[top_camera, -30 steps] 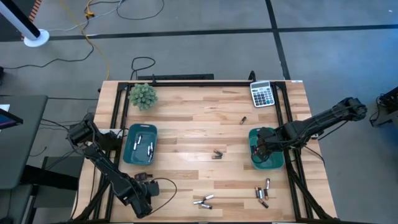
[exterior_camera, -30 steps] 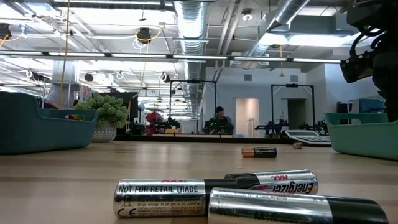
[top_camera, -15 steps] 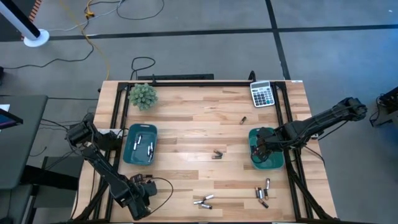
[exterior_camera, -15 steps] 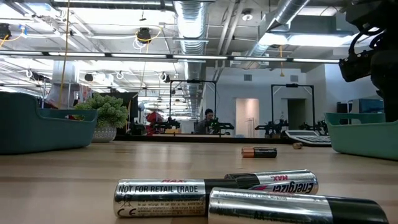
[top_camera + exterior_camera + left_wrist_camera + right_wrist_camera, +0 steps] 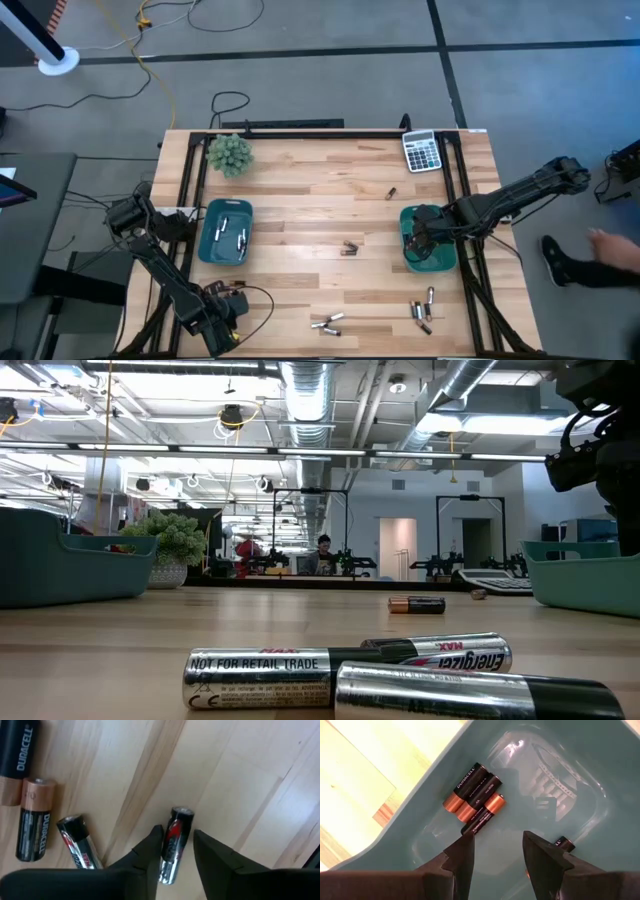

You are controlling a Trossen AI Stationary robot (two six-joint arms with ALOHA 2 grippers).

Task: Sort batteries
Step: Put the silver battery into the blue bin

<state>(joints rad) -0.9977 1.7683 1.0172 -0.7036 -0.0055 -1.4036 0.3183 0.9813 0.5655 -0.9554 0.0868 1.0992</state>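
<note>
The wooden bench [image 5: 300,200] carries two teal bins. The left bin [image 5: 224,231] holds a few silvery batteries [image 5: 241,238]; the right bin [image 5: 415,825] holds coppery batteries [image 5: 475,791]. A potted plant [image 5: 229,154] and a calculator [image 5: 422,151] stand at the far edge. Loose batteries [image 5: 349,246] lie mid-bench and near the front edge (three close to the low camera). The right gripper [image 5: 497,851] hovers inside the right bin, fingers spread, holding nothing. The left gripper [image 5: 176,847] is at the front left corner, fingers straddling a black-and-red battery [image 5: 174,842] lying on the wood; whether they grip it, I cannot tell.
</note>
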